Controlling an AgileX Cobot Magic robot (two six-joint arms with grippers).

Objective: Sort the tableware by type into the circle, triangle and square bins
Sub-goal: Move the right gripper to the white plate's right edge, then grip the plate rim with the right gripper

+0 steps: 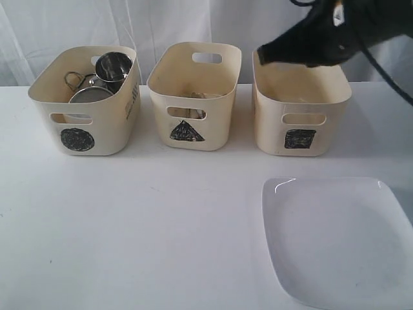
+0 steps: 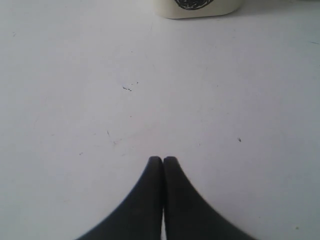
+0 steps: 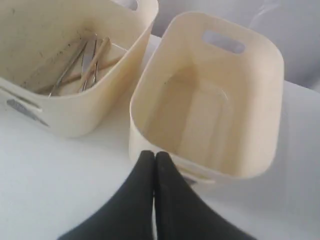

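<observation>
Matte white table [image 1: 129,226], glossy square plate [image 1: 335,239]

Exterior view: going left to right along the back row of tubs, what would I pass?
Cream plastic tub marked with a black circle, holding shiny steel cups → cream tub marked with a black triangle → cream tub marked with a black square.

White table [image 1: 129,232], matte, runs the full width of the scene. A few small dark specks [image 2: 127,89] and faint scuffs on its surface. Behind the far edge hangs a white cloth backdrop [image 1: 77,26], loosely folded.
</observation>
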